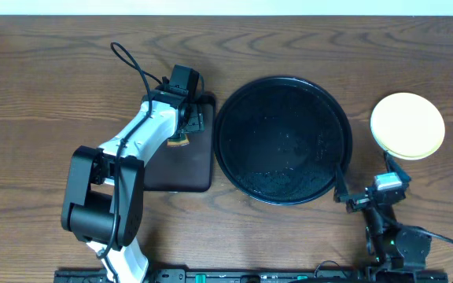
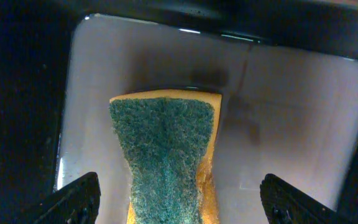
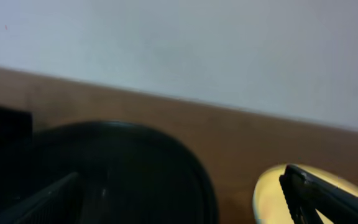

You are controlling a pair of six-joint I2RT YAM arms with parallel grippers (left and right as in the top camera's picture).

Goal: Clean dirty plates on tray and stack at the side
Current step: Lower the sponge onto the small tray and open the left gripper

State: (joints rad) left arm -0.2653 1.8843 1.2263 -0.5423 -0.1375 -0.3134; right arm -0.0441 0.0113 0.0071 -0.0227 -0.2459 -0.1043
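Sponge (image 2: 163, 162) cut off below, brown tray (image 1: 189, 169) partly under left arm (image 1: 140, 137), yellow plate (image 3: 267, 200) blurred

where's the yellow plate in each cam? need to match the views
Overhead: the yellow plate is at far right, on the table just right of the round black tray.
Left wrist: not in it. This view shows only the sponge in the rectangular tray.
Right wrist: bottom right, partly hidden.
Shared landmark: the round black tray, centre in overhead, lower left in right wrist.
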